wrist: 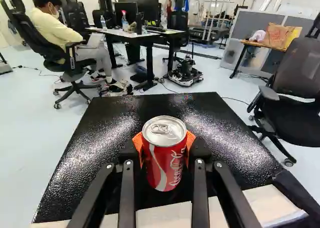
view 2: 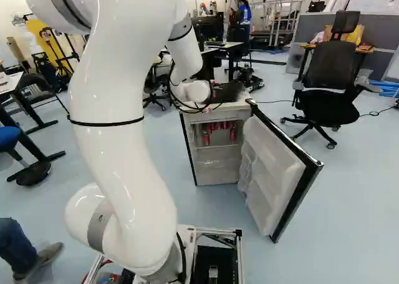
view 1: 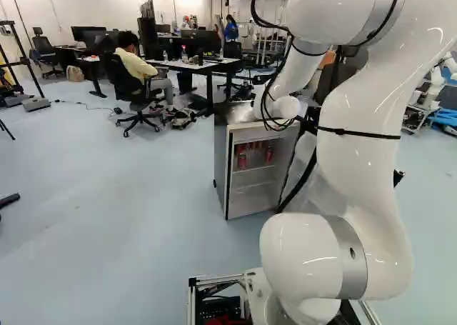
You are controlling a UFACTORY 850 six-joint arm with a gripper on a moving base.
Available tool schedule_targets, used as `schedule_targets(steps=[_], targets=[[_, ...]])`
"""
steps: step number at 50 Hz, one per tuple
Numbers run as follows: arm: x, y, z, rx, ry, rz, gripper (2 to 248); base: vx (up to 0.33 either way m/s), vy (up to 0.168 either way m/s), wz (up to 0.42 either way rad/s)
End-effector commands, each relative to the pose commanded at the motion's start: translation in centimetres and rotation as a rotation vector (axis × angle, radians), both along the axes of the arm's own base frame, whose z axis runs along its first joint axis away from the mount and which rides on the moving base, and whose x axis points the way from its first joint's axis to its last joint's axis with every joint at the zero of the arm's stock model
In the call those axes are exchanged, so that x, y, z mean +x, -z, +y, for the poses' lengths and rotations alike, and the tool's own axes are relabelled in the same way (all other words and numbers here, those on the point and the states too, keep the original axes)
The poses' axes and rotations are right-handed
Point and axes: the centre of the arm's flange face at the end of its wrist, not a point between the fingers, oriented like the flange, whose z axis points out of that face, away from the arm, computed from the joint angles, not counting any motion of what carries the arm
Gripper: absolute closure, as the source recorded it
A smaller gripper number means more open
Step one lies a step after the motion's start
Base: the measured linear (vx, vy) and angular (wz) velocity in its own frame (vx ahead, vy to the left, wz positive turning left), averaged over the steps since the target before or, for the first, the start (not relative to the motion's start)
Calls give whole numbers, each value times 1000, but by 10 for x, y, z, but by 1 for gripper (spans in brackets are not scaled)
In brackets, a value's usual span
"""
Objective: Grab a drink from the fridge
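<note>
a: can first! where is it?

b: red can [wrist: 165, 160], upright over the near part of the fridge's dark top [wrist: 100, 148]. whether its base touches, i can't tell.

a: and the tool [wrist: 164, 147]?

b: pinching it! orange pads [wrist: 190, 140] press in from left and right, silver lid showing above. the grab looks made; i'd call this carrying it clear or setting it down.

a: how to play it well?

b: firm, even squeeze, no crushing: thin walls. keep it level. if lifting, straight up first; if placing, ease down flat before letting go, well in from the near edge. a tilt could roll it off.

a: the surface?

b: pebbled and glossy, so maybe slippery. below, more cans [view 1: 243, 160] inside the fridge [view 2: 215, 165]; its door [view 2: 274, 171] hangs open, near and right in the right base view. mind that on the way back!

a: and beyond?

b: black office chair [view 2: 327, 78] far right there, desk [wrist: 140, 36] on the far side.
</note>
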Motion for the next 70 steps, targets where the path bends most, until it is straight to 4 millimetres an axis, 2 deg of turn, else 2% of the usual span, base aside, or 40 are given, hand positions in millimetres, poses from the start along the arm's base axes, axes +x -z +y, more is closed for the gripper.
schedule_targets(steps=[39,70], targets=[[0,3,0,10,3,6,150,0,0,0],[2,14,0,14,3,23,150,0,0,0]])
